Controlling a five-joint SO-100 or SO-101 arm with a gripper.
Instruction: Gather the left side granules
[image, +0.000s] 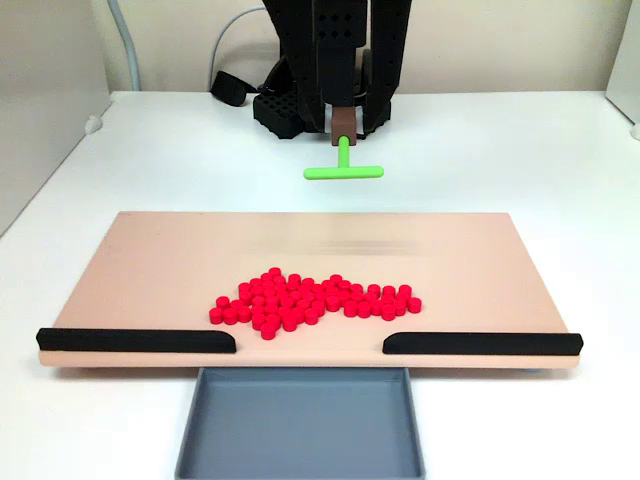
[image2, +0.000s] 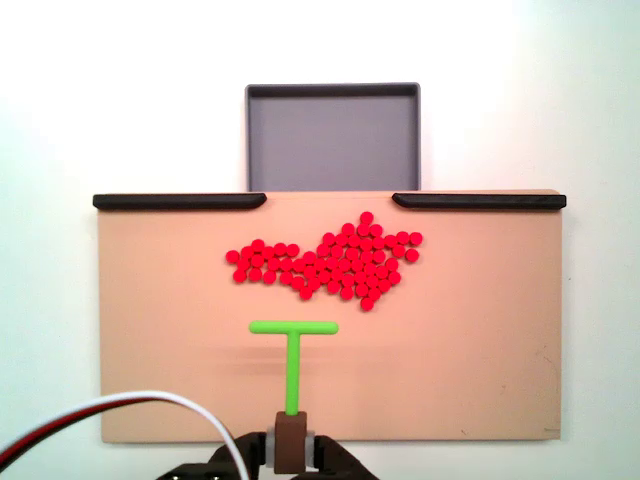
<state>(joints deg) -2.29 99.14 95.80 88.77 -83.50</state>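
on the middle of the tan rectangular board (image2: 180, 380), nearer its tray-side edge: the granules (image2: 325, 260), tiny bright red matte plastic pellets, dozens, too many and too tightly packed for a firm count, lying as one ragged clump with a thinner tail toward the left end in the view from behind the arm. same clump seen from the front (image: 310, 298), tail on the right there.

hanging short of the clump, well apart from it: one green t-shaped plastic pusher (image2: 293, 345), crossbar toward the pellets, stem running back into a brown block. gripper (image2: 290, 445) clamped on that block, black jaws close either side of it. from the front, pusher (image: 343, 168) looks lifted and beyond the board's far edge, though height cannot be told for sure.

step in hand, judged: bringing the crossbar to the thin tail and sweeping it into the main heap. best done by lowering the bar flat onto the board first, starting outside the outermost pellet, then pushing slowly sideways, bar square, so nothing rolls round its ends. risk: pellets skating toward the gap.

counted: two long black strips, one along each end of the tray-side edge (image2: 180, 201) (image2: 478, 201), gap between; one grey shallow square tray (image2: 333, 100) beyond that gap; one board; one pusher.
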